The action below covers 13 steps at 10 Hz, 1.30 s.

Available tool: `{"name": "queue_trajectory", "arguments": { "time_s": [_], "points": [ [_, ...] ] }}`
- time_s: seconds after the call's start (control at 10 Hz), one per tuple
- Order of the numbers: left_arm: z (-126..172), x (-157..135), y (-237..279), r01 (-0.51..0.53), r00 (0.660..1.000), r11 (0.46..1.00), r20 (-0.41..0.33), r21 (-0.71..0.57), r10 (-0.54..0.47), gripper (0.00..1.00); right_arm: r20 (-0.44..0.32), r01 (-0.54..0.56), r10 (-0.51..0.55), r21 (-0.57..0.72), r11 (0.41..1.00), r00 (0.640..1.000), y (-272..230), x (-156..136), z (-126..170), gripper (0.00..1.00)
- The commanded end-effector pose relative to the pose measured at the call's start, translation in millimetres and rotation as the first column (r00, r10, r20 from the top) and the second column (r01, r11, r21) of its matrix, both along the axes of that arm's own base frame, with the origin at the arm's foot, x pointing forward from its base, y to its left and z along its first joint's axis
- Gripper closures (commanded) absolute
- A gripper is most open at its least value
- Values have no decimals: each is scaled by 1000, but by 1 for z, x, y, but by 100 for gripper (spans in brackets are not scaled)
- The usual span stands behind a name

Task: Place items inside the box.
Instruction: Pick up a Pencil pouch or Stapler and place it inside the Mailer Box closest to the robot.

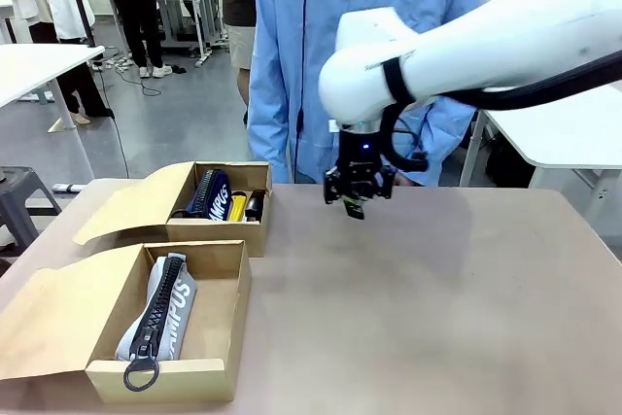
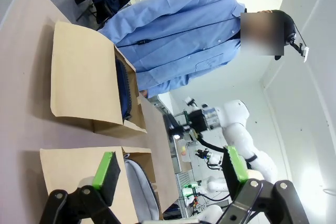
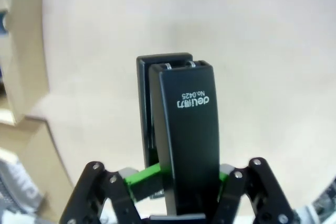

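Note:
My right gripper (image 1: 358,191) hangs above the middle of the table, near its far edge, shut on a black stapler (image 3: 184,129). The stapler sticks out past the green pads (image 3: 144,178) over bare tabletop. A grey fabric pencil pouch (image 1: 160,323) with a black zip and ring pull lies in the near cardboard box (image 1: 233,284) at the front left. The far box (image 1: 219,232) holds a blue pouch (image 1: 209,193), a yellow thing and a black thing. My left gripper (image 2: 170,169) is open with nothing between its fingers; beyond it are both boxes and the grey pouch (image 2: 139,187).
A person in a blue shirt (image 1: 369,46) stands at the far edge of the table, right behind my right gripper. Both boxes have their flaps (image 1: 126,206) folded out to the left. The brown tabletop (image 1: 437,318) stretches to the right of the boxes.

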<state>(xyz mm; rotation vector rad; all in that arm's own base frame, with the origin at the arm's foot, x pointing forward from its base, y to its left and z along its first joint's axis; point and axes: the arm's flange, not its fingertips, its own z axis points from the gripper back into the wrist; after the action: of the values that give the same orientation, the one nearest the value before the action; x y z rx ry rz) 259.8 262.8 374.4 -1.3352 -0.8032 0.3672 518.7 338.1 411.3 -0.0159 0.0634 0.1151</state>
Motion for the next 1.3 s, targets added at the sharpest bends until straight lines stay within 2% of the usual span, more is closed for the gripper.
{"name": "queue_trajectory", "arguments": {
  "time_s": [0.0,0.1,0.3,0.4,0.5,0.6,0.8,0.9,1.0,1.1,1.2],
  "points": [
    [1,1,-2,-6,1000,1000,31,-1,6,0,-65,1,3,64,998,998,-51,-93,38,100],
    [1,1,-2,-6,1000,1000,31,-1,6,0,-47,35,-32,76,996,998,-69,-136,50,100],
    [1,1,-2,-6,1000,1000,31,-1,6,0,52,122,-131,143,982,990,-101,-213,55,100],
    [1,1,-2,-6,1000,1000,31,-1,6,0,40,144,-154,178,973,987,-117,-229,47,100],
    [1,1,-2,-6,1000,1000,31,-1,6,0,-7,95,-96,223,970,995,-123,-216,39,100],
    [1,1,-2,-6,1000,1000,31,-1,6,0,-5,121,-122,110,986,993,-100,-210,51,100],
    [1,1,-2,-6,1000,1000,31,-1,6,0,-5,121,-122,110,986,993,-100,-210,51,100],
    [1,1,-2,-6,1000,1000,31,-1,6,0,2,129,-130,135,982,991,-114,-229,45,100],
    [1,1,-2,-6,1000,1000,31,-1,6,0,34,66,-72,161,985,997,-87,-215,40,100],
    [1,1,-2,-6,1000,1000,31,-1,6,0,57,94,-104,152,984,993,-61,-208,43,100],
    [1,1,-2,-6,1000,1000,31,-1,6,0,96,68,-88,195,978,991,-34,-209,50,100]
  ]
}}
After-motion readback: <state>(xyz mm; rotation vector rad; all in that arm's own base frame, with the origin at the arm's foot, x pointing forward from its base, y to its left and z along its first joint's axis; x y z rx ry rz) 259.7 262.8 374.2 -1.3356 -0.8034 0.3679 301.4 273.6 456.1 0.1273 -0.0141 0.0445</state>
